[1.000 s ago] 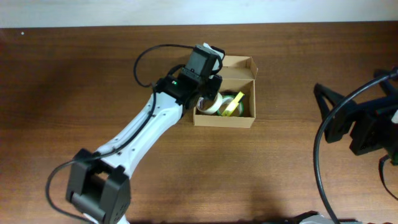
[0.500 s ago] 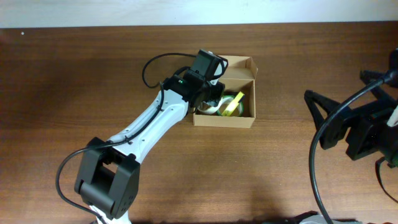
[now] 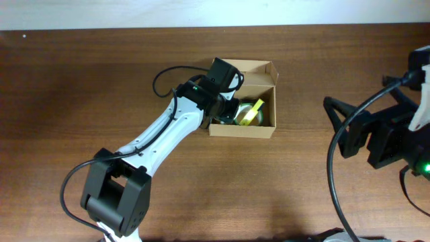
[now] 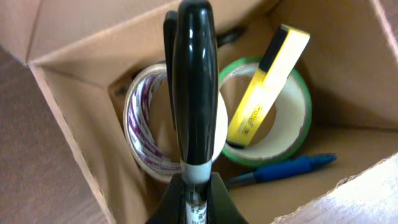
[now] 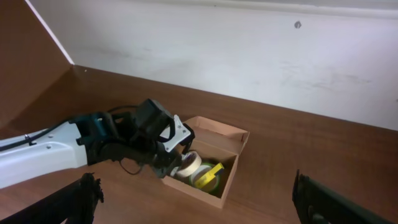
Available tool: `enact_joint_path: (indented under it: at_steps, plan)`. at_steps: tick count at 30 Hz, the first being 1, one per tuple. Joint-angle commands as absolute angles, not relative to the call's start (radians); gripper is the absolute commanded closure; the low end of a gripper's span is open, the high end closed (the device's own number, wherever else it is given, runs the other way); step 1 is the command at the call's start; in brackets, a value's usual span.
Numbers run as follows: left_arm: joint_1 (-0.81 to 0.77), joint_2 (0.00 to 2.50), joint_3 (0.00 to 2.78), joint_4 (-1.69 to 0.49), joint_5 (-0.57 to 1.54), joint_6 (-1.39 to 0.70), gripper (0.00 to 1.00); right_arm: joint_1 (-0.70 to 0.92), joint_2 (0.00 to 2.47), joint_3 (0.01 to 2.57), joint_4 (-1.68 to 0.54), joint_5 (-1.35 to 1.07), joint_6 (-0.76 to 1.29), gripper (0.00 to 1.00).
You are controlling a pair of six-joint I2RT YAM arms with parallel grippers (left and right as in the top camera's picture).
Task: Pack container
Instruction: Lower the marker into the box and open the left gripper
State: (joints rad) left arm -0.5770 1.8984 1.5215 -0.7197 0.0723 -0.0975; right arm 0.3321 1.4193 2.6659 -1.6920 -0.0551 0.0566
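Overhead shows the container (image 3: 242, 130) sitting mid-tabletop (image 3: 80, 81), its flap lid (image 3: 258, 68) folded back on the far side so the mouth is wide open for loading. The left arm reaches in from the near-left corner, and the left claw (image 3: 228, 107) hangs right over the box's left end.

On the left wrist camera, that claw is pinching a black marker (image 4: 194, 93) at one end. The barrel lies crosswise, roughly level over the box, a sensible hold for a long thin item going into a crowded space.

And crowded it is. A pale tape roll (image 4: 140, 146) with purple print leans on the left wall, with a green-edged roll (image 4: 300, 118) beside it. A yellow-and-black tool (image 4: 268, 81) is propped through the green roll's hole, and a blue pen (image 4: 292, 168) lies along the floor at the near side. The marker lines up with the pale roll, its tip reaching past that roll toward the box's far side. I can't say whether it touches anything.

My read is that this is the drop-in step, and release looks close. The risk is the marker snagging on a roll's rim and standing proud of the box, which would foul the lid.

Over at the far right, the right claw (image 3: 334, 128) sits parked well away from the box, fingers spread and holding nothing.
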Motion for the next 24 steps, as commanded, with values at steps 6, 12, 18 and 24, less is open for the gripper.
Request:
enact_joint_path:
  at_steps: [6,12,18,24]
  plan:
    - [-0.583,1.906,1.536,-0.795,0.086,-0.075,0.98,0.325,1.420,2.655,-1.699,-0.068,0.066,0.01]
    - [-0.583,1.906,1.536,-0.852,0.086,-0.073,0.98,0.325,1.420,2.655,-1.699,-0.067,0.060,0.01]
    - [-0.583,1.906,1.536,-0.904,0.083,-0.065,0.98,0.325,1.421,2.655,-1.699,-0.051,0.060,0.01]
    - [-0.583,1.906,1.536,-0.973,0.080,-0.052,0.98,0.325,1.421,2.655,-1.699,-0.048,0.060,0.01]
